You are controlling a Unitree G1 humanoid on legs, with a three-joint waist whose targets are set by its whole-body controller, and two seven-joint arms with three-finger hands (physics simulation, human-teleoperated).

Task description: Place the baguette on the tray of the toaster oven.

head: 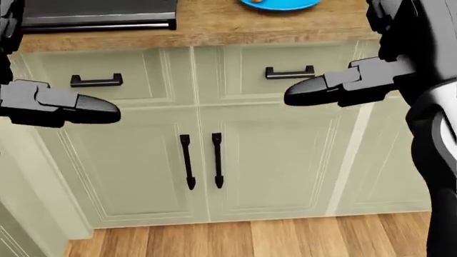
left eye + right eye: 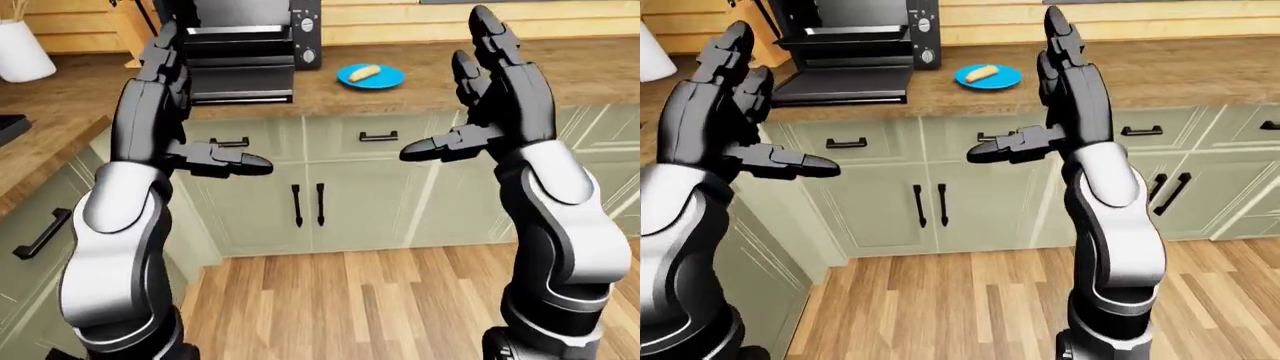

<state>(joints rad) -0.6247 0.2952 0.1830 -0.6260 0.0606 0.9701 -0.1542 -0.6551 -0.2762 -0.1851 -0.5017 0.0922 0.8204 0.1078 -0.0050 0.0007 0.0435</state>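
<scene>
A small baguette (image 2: pixel 982 73) lies on a blue plate (image 2: pixel 371 76) on the wooden counter (image 2: pixel 560 67), right of a black toaster oven (image 2: pixel 855 30). The oven's door (image 2: pixel 240 79) hangs open, and a dark tray or rack (image 2: pixel 235 31) shows inside. Both black three-finger hands are raised before the pale green cabinets, short of the counter. My left hand (image 2: pixel 195 112) is open and empty below and left of the oven. My right hand (image 2: pixel 450 90) is open and empty, right of the plate.
Pale green drawers and doors with black handles (image 1: pixel 201 160) run under the counter. A second counter run (image 2: pixel 40 150) juts out on the left, with a white vase (image 2: pixel 20 52) on it. Wood-plank floor (image 2: pixel 350 300) lies below.
</scene>
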